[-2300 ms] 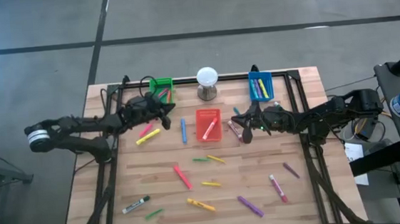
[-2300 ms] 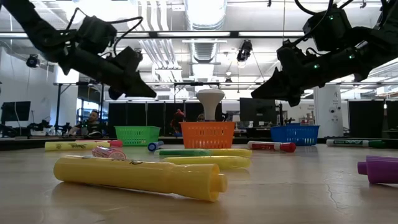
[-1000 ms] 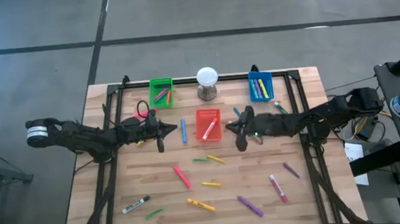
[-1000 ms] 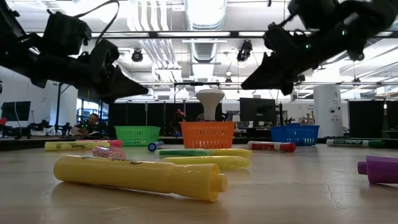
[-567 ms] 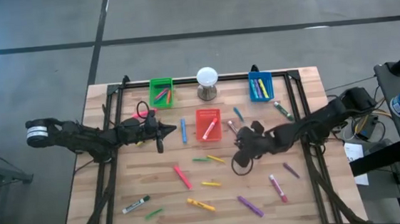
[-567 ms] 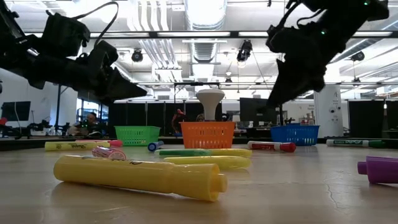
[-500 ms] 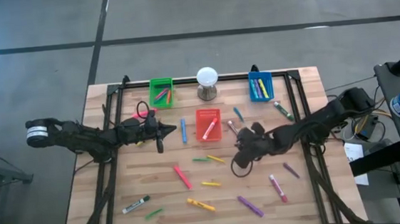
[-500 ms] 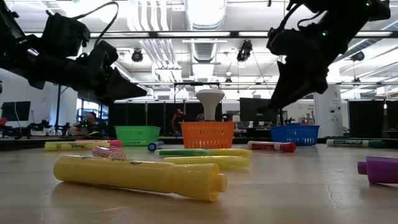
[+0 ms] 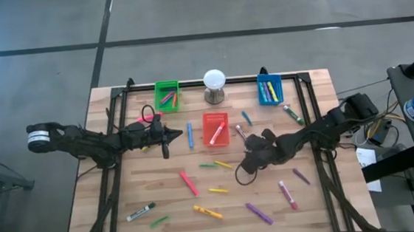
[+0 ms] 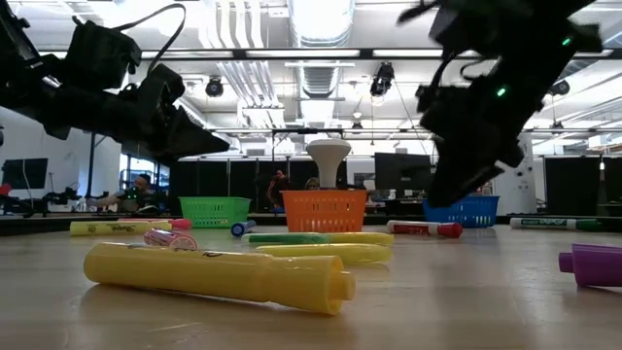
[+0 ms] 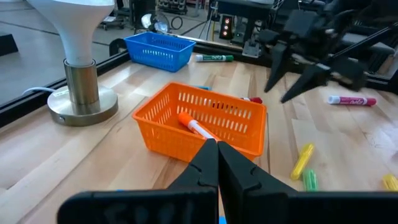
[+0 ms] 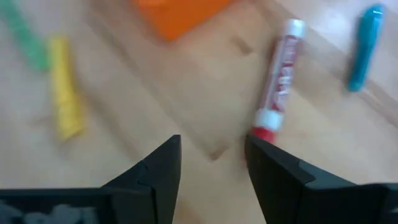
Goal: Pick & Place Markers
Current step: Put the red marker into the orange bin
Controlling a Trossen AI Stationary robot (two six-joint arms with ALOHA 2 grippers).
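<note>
Many markers lie flat on the wooden table (image 9: pixel 325 210), among them a red one (image 9: pixel 242 134), a yellow one (image 9: pixel 223 164), a green one (image 9: pixel 208 164) and a pink one (image 9: pixel 188 183). My right gripper (image 9: pixel 241 174) hangs open above the table's middle, tipped down, with bare wood between its fingers (image 12: pixel 211 146). The red marker (image 12: pixel 277 81) lies just beyond one fingertip. My left gripper (image 9: pixel 166 141) hovers shut and level, left of the red bin (image 9: pixel 215 128), which holds a white marker (image 11: pixel 196 127) with an orange-red cap.
A green bin (image 9: pixel 167 95) and a blue bin (image 9: pixel 268 89), both holding markers, stand at the far edge with a white ball on a grey stand (image 9: pixel 214 84) between them. More markers are scattered over the near half. Black rails (image 9: pixel 114 182) run along the table's left and right sides.
My right gripper has swung from beside the red bin toward the table's near edge, tipped its fingers downward and opened. My left gripper has also moved toward the near edge.
</note>
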